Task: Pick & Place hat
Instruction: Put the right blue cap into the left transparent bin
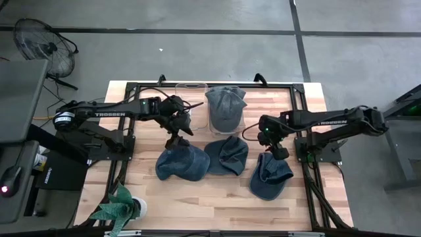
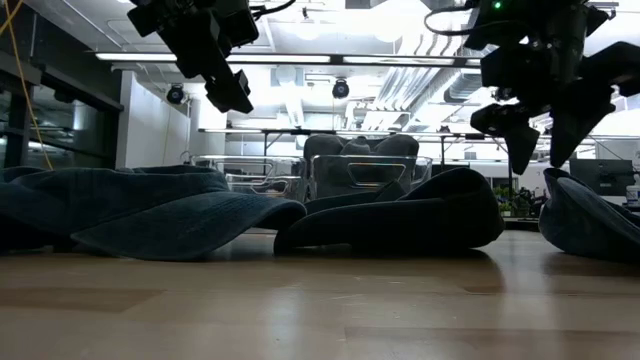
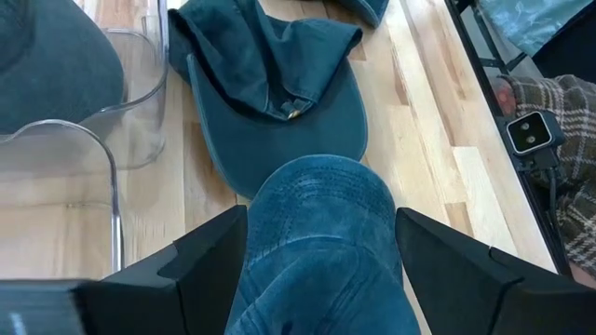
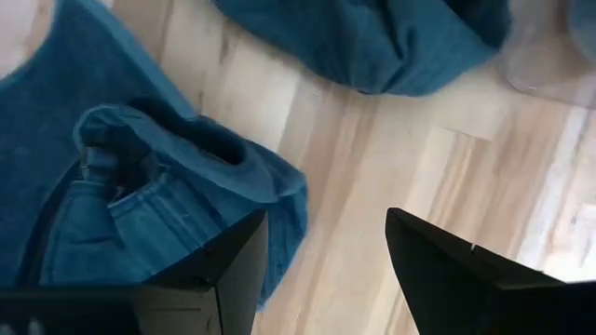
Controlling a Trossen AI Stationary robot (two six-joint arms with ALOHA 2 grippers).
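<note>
The left claw (image 1: 176,139) hangs open above the left denim cap (image 1: 182,163), which lies on the surface (image 1: 217,194) at its 6 o'clock. The right claw (image 1: 279,153), also open, hovers over the right cap (image 1: 270,176).

One camera looks straight down on the table (image 1: 217,191); another sits level at its surface. Wrist cameras look down close; all share the hats (image 1: 225,155).

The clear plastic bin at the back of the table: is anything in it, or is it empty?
Not empty. The clear bin holds one blue-grey hat, seen resting in it from above and through its wall in the low view.
</note>
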